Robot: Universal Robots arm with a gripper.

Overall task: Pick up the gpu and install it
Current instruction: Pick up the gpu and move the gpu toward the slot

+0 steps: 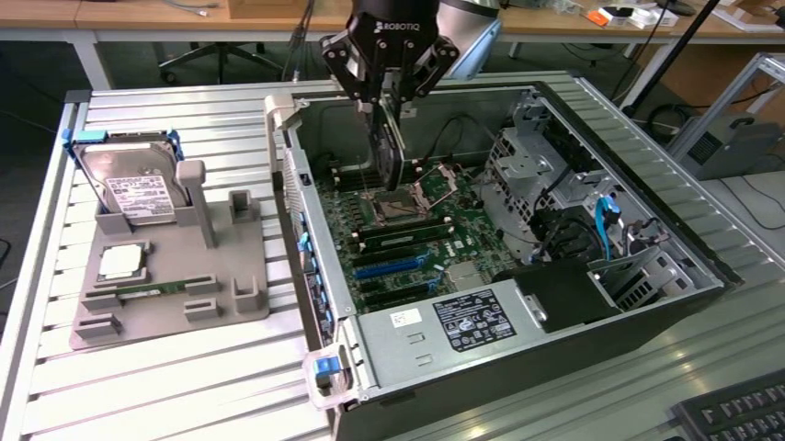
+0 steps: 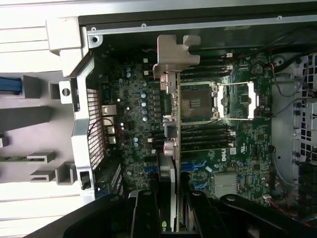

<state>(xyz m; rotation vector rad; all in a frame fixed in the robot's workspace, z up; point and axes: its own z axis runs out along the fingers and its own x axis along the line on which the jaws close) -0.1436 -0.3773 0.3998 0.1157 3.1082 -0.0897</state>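
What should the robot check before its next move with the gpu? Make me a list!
1. Gripper shut on the gpu: ok.
2. Gpu is over the open case: ok.
3. Gpu is upright, on edge: ok.
4. Gpu is seated in the motherboard: not ok, it hangs above it.
5. Gpu is lined up with its slot: cannot tell.
6. Hard drive is out of the way on its stand: ok.

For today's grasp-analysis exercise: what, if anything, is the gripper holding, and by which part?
The gripper holds the gpu by its upper edge, a finger on each flat face, above the motherboard.
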